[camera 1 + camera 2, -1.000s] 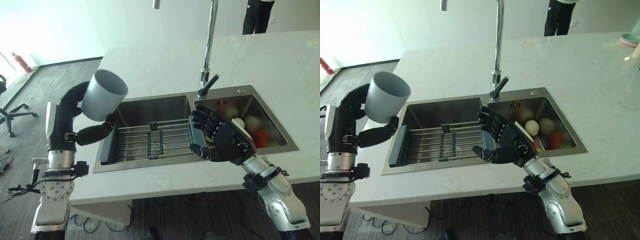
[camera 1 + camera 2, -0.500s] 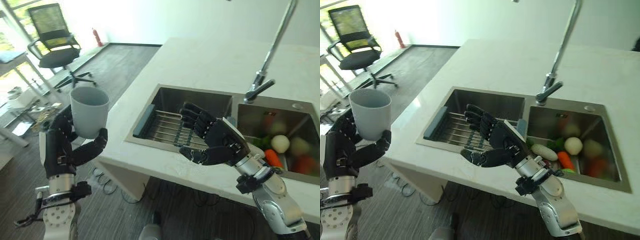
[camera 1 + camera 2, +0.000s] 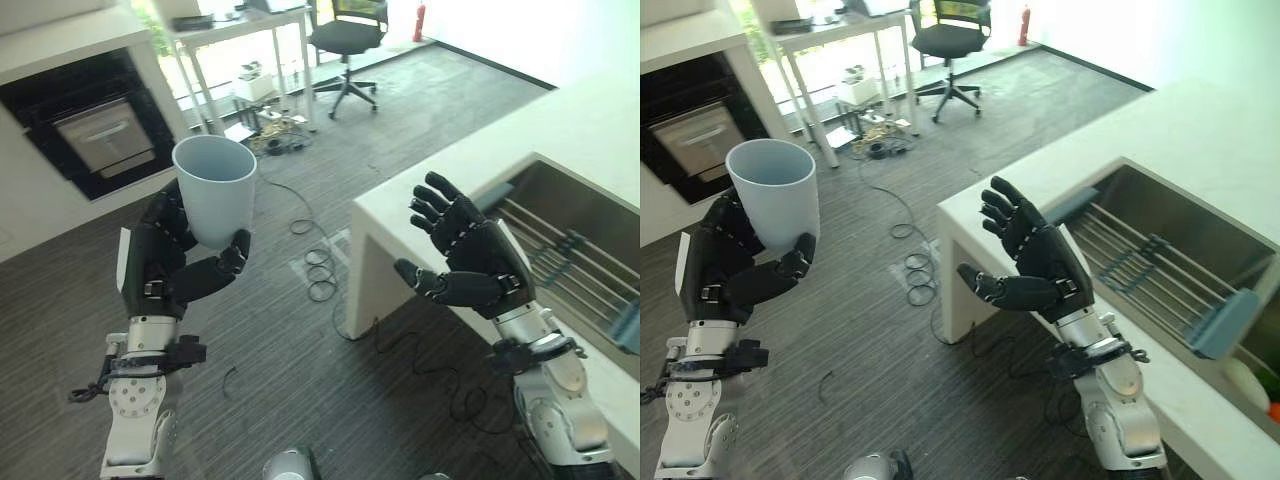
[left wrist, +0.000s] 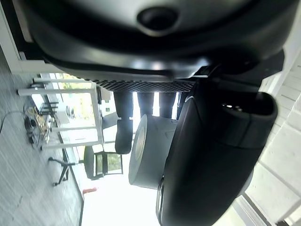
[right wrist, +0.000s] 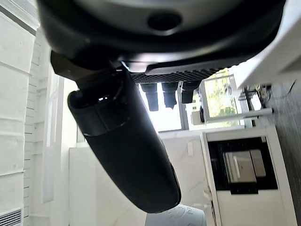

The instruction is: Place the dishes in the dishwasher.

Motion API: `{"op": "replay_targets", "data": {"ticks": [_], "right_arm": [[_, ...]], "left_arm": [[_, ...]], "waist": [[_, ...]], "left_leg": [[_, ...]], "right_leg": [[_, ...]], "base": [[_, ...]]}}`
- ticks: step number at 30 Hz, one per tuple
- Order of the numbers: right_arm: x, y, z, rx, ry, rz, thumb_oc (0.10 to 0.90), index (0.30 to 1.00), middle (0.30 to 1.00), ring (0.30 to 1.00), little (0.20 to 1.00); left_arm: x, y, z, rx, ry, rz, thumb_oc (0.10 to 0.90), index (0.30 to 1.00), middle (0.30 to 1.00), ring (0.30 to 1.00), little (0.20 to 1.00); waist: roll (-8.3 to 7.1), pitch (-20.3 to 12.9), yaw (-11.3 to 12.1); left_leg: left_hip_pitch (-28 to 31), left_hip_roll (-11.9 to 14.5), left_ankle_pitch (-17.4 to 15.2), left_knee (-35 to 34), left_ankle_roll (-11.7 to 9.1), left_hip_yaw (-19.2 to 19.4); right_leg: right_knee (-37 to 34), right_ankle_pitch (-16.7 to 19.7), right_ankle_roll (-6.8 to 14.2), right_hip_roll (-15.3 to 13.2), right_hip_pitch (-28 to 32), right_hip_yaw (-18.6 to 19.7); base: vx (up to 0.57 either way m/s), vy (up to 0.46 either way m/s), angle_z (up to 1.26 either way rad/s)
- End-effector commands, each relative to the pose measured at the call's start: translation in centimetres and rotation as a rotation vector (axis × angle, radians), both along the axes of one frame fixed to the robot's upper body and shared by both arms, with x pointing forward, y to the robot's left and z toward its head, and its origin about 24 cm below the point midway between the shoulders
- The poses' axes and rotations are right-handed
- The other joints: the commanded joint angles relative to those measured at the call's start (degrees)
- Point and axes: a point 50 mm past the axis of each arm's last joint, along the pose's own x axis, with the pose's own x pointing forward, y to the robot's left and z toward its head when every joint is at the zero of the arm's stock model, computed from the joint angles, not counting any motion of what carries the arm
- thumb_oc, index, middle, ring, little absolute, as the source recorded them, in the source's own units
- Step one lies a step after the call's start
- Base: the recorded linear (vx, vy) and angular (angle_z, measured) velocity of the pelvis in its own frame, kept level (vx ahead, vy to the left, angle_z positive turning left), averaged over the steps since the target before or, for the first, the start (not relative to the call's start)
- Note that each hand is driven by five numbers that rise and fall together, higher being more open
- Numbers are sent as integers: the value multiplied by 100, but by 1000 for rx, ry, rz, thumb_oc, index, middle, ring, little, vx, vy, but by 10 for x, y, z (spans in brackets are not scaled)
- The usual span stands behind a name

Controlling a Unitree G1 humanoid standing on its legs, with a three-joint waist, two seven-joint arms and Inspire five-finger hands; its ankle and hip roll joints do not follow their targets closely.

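Gripping the cup (image 3: 214,199), left hand (image 3: 170,262) now faces the dishwasher (image 3: 95,130).

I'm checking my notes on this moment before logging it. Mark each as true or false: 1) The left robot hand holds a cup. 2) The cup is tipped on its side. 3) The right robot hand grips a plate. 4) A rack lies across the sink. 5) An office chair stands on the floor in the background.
1) True: the left robot hand is curled round the pale cup.
2) False: the cup is held upright, its mouth facing up.
3) False: the right robot hand is open and holds nothing.
4) True: a wire rack spans the sink.
5) True: an office chair stands on the floor behind.
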Motion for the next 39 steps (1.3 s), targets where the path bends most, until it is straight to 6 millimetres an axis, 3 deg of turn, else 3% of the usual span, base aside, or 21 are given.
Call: {"op": "replay_targets", "data": {"ticks": [1, 3, 4, 6, 7, 8, 10, 11, 13, 17, 22, 27, 35, 39], "right_arm": [[-12, 1, 48, 10, -298, -1, 800, 900, 900, 900, 900], [-11, 4, 46, 19, -293, 4, 800, 900, 900, 900, 900], [-11, 4, 47, 28, -292, -5, 800, 900, 900, 900, 900], [-12, -4, 47, 39, -282, -68, 800, 900, 900, 900, 900], [-13, -9, 47, 44, -278, -82, 800, 900, 900, 900, 900], [-14, -12, 47, 47, -274, -82, 800, 900, 900, 900, 900], [-16, -14, 45, 58, -278, -56, 800, 900, 900, 900, 900], [-18, -13, 44, 77, -278, -50, 800, 900, 900, 900, 900], [-19, -10, 43, 78, -278, -45, 800, 900, 900, 900, 900], [-18, -6, 46, 82, -283, -32, 800, 900, 900, 900, 900], [-13, -3, 53, 49, -268, 2, 800, 900, 900, 900, 900], [-14, -7, 55, 28, -258, 8, 800, 900, 900, 900, 900], [-14, -2, 49, 32, -252, 22, 800, 900, 900, 900, 900], [-15, -2, 49, 26, -244, 20, 800, 900, 900, 900, 900]], "left_arm": [[-13, 3, 74, 90, -356, -25, 400, 300, 300, 300, 300], [-11, 3, 76, 85, -357, -25, 400, 300, 300, 300, 300], [-8, 1, 76, 89, -356, -36, 400, 300, 300, 300, 300], [-2, -7, 75, 100, -347, -94, 400, 300, 300, 300, 300], [1, -12, 75, 103, -342, -110, 400, 300, 300, 300, 300], [3, -14, 73, 105, -338, -113, 400, 300, 300, 300, 300], [3, -16, 73, 115, -348, -94, 400, 300, 300, 300, 300], [0, -17, 72, 119, -358, -94, 400, 300, 300, 300, 300], [-1, -19, 71, 121, -353, -100, 400, 300, 300, 300, 300], [-3, -20, 68, 117, -341, -98, 400, 300, 300, 300, 300], [-7, -18, 64, 66, -328, -78, 400, 300, 300, 300, 300], [-10, -20, 60, 23, -327, -69, 400, 300, 300, 300, 300], [-13, -17, 53, 2, -321, -38, 400, 300, 300, 300, 300], [-11, -17, 53, -6, -317, -43, 400, 300, 300, 300, 300]], "waist": [[40, -246, 47], [56, -252, 24], [69, -234, -53], [63, -249, -270], [23, -275, -387], [-17, -289, -441], [-116, -300, -492], [-109, -307, -570], [-99, -349, -606], [-112, -409, -514], [-39, -474, -390], [37, -413, -454], [183, -448, -552], [167, -483, -598]], "left_leg": [[468, 174, -149, -581, -692, -747], [429, 33, -206, -581, -529, -933], [394, -25, -232, -581, -458, -1117], [191, -161, -90, -581, -302, -1524], [141, -261, -96, -581, -252, -1724], [122, -305, -91, -581, -241, -1809], [67, -318, -81, -581, -275, -1804], [61, -286, -122, -581, -271, -1846], [29, -260, -142, -581, -264, -1890], [55, -81, -103, -581, -352, -1868], [99, 232, 59, -581, -626, -1819], [96, 442, 306, -581, -826, -1640], [119, 262, 144, -581, -756, -1872], [181, 241, 64, -581, -740, -1866]], "right_leg": [[-343, 140, 527, 242, 297, -42], [-343, 307, 455, 337, 381, 32], [-343, 173, 367, 558, 290, 305], [-343, -412, 37, 1285, 62, 1044], [-343, -630, 1, 1550, -35, 1462], [-343, -777, -22, 1655, -84, 1664], [-343, -709, 94, 1560, -436, 1935], [-343, -602, 207, 1590, -761, 2466], [-343, -511, 225, 1579, -867, 2643], [-343, -727, 192, 1610, -772, 2428], [-343, -959, -48, 1714, -553, 2125], [-343, -1033, -157, 1791, -482, 2016], [-343, -1055, -170, 1861, -529, 2216], [-343, -1054, -128, 1829, -508, 2227]], "base": [[138, 413, 53], [139, 352, 57], [123, 151, 66], [88, 8, 102], [111, -31, 183], [164, -66, 248], [143, -164, 192], [135, -241, 52], [129, -239, 41], [86, -285, 55], [104, -235, 25], [4, -120, 25], [12, 10, -2], [42, 31, -3]]}}
